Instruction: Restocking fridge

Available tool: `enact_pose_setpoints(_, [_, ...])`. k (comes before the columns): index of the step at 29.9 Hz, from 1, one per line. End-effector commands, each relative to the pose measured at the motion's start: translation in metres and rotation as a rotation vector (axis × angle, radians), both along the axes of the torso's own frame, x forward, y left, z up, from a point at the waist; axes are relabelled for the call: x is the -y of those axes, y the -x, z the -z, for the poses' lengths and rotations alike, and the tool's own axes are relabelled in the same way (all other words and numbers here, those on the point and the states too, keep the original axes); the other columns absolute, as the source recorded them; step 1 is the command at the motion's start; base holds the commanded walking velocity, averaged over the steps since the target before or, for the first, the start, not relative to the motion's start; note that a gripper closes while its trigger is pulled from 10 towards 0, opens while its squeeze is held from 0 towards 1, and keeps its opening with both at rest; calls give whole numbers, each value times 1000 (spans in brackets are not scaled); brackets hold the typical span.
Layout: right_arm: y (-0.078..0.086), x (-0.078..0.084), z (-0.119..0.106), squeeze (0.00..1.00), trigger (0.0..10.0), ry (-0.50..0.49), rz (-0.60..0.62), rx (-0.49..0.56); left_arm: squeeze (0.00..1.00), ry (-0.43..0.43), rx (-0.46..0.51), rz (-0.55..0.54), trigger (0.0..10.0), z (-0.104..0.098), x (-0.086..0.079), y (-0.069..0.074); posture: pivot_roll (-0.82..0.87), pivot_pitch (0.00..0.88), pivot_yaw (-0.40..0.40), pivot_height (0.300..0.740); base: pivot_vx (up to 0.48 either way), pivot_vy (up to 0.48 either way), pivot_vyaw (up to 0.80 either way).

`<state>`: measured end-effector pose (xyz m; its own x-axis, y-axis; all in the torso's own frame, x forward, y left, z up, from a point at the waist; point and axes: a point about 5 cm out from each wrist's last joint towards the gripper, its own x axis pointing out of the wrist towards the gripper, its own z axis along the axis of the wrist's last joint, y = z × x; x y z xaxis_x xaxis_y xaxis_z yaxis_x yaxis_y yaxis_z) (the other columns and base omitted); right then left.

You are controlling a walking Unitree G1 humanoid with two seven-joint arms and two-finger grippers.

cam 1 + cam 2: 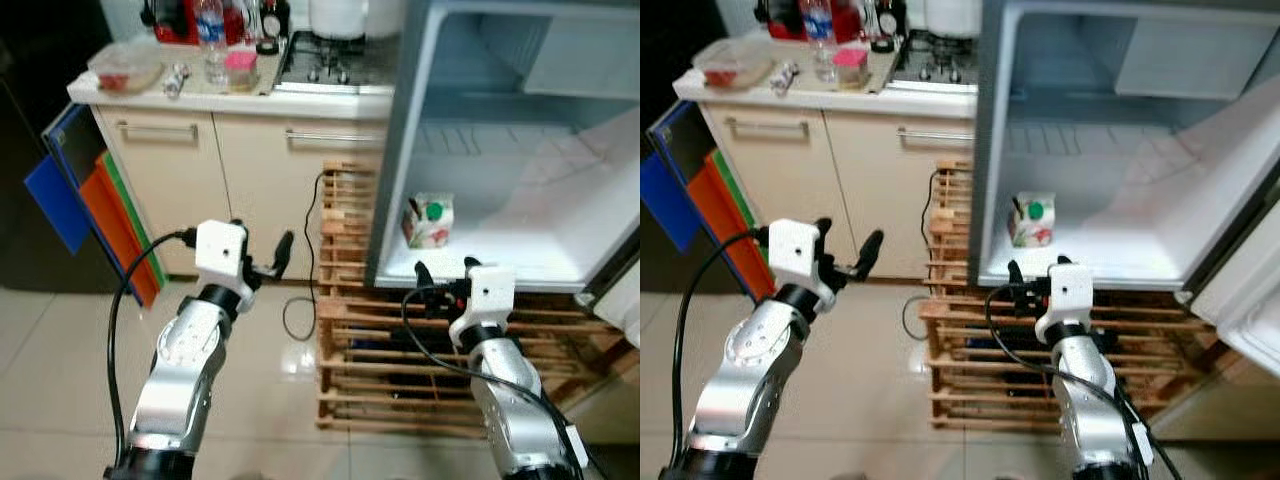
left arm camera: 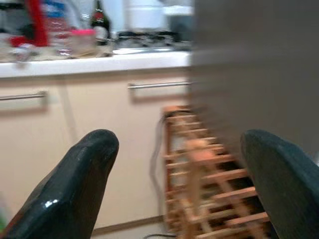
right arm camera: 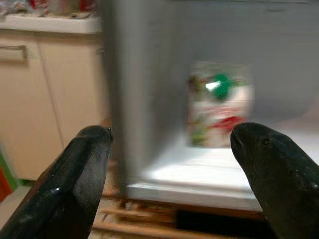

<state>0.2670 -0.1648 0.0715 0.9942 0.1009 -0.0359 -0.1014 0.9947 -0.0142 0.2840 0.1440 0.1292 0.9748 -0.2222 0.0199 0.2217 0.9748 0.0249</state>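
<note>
The fridge [image 1: 395, 150] stands open on the right, its white compartment lit. A small carton with a green cap [image 1: 428, 220] sits upright on the fridge floor near the left wall, and appears blurred in the right wrist view [image 3: 219, 104]. My right gripper [image 1: 445, 268] hovers open and empty just outside the fridge's front edge, slightly right of the carton and short of it. My left gripper [image 1: 265, 245] is raised open and empty in front of the cabinet doors, left of the fridge. Its fingers [image 2: 84, 164] are spread wide.
The fridge rests on a wooden rack [image 1: 360, 330]. A black cable [image 1: 300, 315] loops on the tile floor. Left of it, the counter [image 1: 230, 95] holds a water bottle [image 1: 212, 30], a plastic container [image 1: 125, 68] and a pink-lidded cup [image 1: 241, 68]. Blue, orange and green boards [image 1: 100, 205] lean against the cabinet.
</note>
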Motion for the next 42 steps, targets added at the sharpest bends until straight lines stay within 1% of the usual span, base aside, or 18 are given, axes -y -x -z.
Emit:
enact_pose_setpoints(1, [-3,-5,-2,0,10000,-20,-10,9,0,11,-20,-51,10000,2,-10,-3,-54,0,-12,740,0,480,0])
enact_pose_setpoints(6, [-2,0,-3,0,10000,-13,-13,11,0,5,-35,-68,10000,9,-10,-4,-59,0,-17,740,0,480,0])
enact_pose_setpoints(8, [0,5,-3,0,10000,-39,12,9,0,-14,-53,-64,10000,19,-13,4,-61,0,-13,740,0,480,0])
enact_pose_setpoints(10, [1,5,-3,0,10000,-46,18,9,0,-15,-55,-64,10000,21,-14,7,-61,0,-13,740,0,480,0])
enact_pose_setpoints(11, [3,8,-5,0,10000,-56,32,21,0,-15,-78,-68,10000,28,-16,15,-53,0,-11,740,0,480,0])
enact_pose_setpoints(15, [8,12,-3,0,10000,-61,51,22,0,-20,-104,-70,10000,34,-16,22,-44,0,-11,740,0,480,0])
enact_pose_setpoints(19, [15,18,1,0,10000,-101,72,15,0,-13,-126,-44,10000,38,-13,26,-37,0,-10,740,0,480,0])
enact_pose_setpoints(21, [19,19,2,0,10000,-102,77,6,0,-48,-125,-30,10000,40,-12,27,-32,0,-10,740,0,480,0])
enact_pose_setpoints(22, [20,19,3,0,10000,-102,78,2,0,-41,-126,-35,10000,40,-13,27,-33,0,-10,740,0,292,0])
enact_pose_setpoints(23, [21,19,4,0,10000,-98,76,-2,0,-55,-115,-37,10000,39,-13,27,-33,0,-10,740,0,0,0])
enact_pose_setpoints(25, [21,18,3,0,10000,-81,65,-3,0,-32,-64,-39,10000,30,-13,24,-37,0,-10,740,0,0,0])
enact_pose_setpoints(26, [21,18,3,0,10000,-81,65,-3,0,-32,-64,-39,10000,30,-13,24,-37,0,-10,740,0,0,0])
enact_pose_setpoints(28, [16,13,2,0,10000,-38,34,0,0,-60,-15,-9,10000,20,-8,20,-38,0,-8,740,141,0,0])
enact_pose_setpoints(30, [13,10,1,0,10000,-18,14,9,0,-42,-10,-14,10000,18,-7,17,-40,0,-6,740,381,0,0])
enact_pose_setpoints(32, [8,6,-1,0,10000,-20,3,20,0,-58,-9,-23,10000,18,-6,15,-36,0,-7,740,480,0,0])
enact_pose_setpoints(37, [0,4,-7,0,10000,-15,18,53,0,-31,20,-16,10000,12,-4,13,-27,0,-6,740,480,0,0])
enact_pose_setpoints(40, [-1,3,-7,0,10000,-10,23,56,0,-52,31,-5,10000,11,-4,12,-26,0,-5,740,480,0,0])
enact_pose_setpoints(42, [-2,3,-6,0,10000,-6,31,50,0,-127,42,27,10000,11,-1,12,-29,0,0,740,480,0,0])
